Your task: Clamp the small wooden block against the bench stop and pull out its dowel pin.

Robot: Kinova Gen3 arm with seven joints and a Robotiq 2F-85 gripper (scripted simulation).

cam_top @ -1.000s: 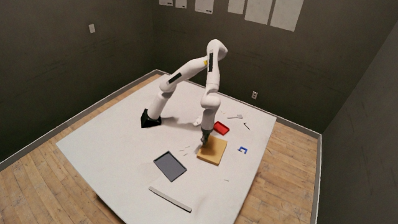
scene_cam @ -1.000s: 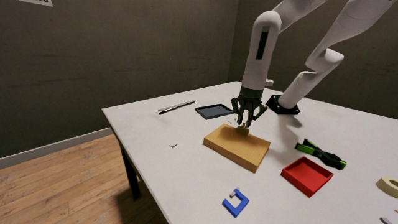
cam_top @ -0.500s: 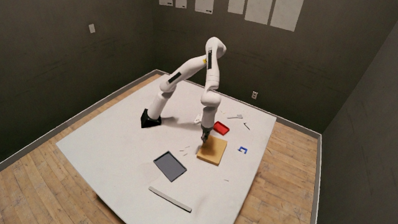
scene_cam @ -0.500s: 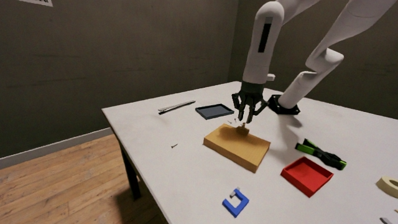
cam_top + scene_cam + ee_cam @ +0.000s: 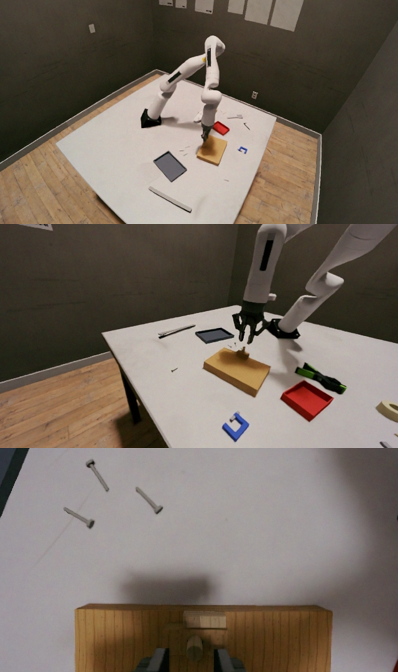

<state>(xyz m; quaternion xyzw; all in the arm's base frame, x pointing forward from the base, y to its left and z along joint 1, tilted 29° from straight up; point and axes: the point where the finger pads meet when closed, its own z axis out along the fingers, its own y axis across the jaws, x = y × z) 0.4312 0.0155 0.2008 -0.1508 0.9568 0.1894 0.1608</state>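
The bench board (image 5: 214,152) (image 5: 233,368) (image 5: 290,635) lies on the table. The small wooden block (image 5: 243,354) (image 5: 216,639) sits near the board's far edge with the dowel pin (image 5: 244,349) (image 5: 194,649) standing up from it. A paler wooden strip (image 5: 205,621) lies along the block's edge side in the wrist view; whether it is the stop or something loose I cannot tell. My gripper (image 5: 204,138) (image 5: 245,341) (image 5: 191,661) is partly open and empty, just above the pin, fingertips apart either side of it. The green and black spring clamp (image 5: 324,380) lies on the table, off the block.
A red tray (image 5: 221,128) (image 5: 307,399) lies beside the clamp. A blue C-shaped clamp (image 5: 244,149) (image 5: 236,427) lies off the board's near side. A dark tray (image 5: 170,166) (image 5: 214,335), screws (image 5: 148,500) and a long bar (image 5: 170,199) lie on the other side. A tape roll (image 5: 388,409) is far right.
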